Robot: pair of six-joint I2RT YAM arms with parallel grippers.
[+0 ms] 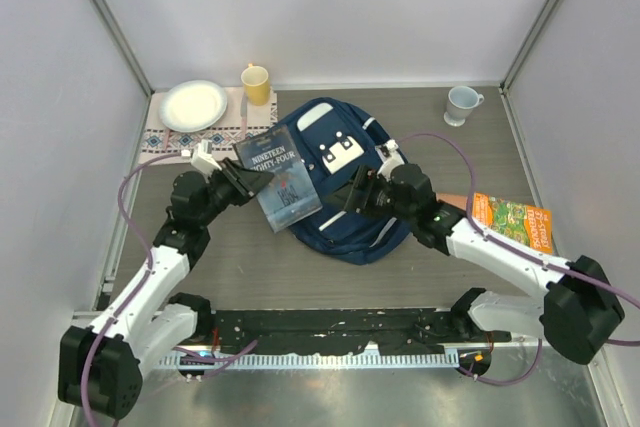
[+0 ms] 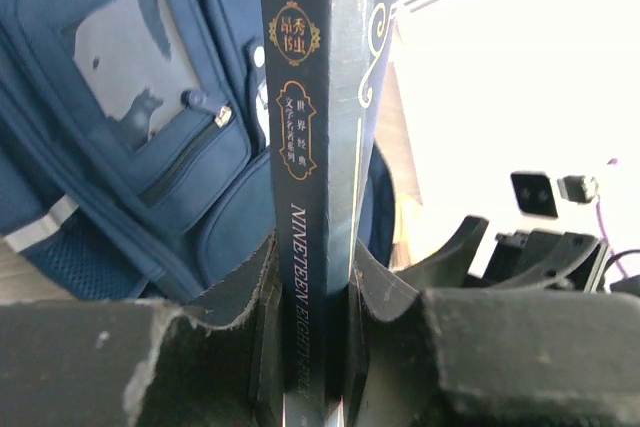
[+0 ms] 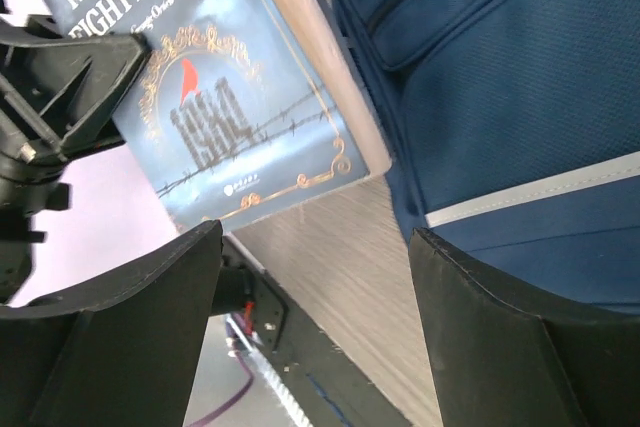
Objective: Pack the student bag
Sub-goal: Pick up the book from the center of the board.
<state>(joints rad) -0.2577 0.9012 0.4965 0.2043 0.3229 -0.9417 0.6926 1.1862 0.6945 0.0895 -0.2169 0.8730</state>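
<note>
So that the book (image 1: 280, 179) can go inside, the left tool (image 2: 310, 267) pinches it and holds it up beside the bag (image 1: 350, 222). The bag lies in the middle of the tabletop (image 1: 250, 257), and the right tool (image 3: 315, 277) is spread wide over it.

Soft, even light fills the top view, leaving only faint shadows on the surface (image 1: 250, 267). In the left wrist view the background right of the book (image 2: 310, 197) is blown out white and the near jaws blur. The right wrist view shows the student bag (image 3: 520, 97) weave crisply.
</note>
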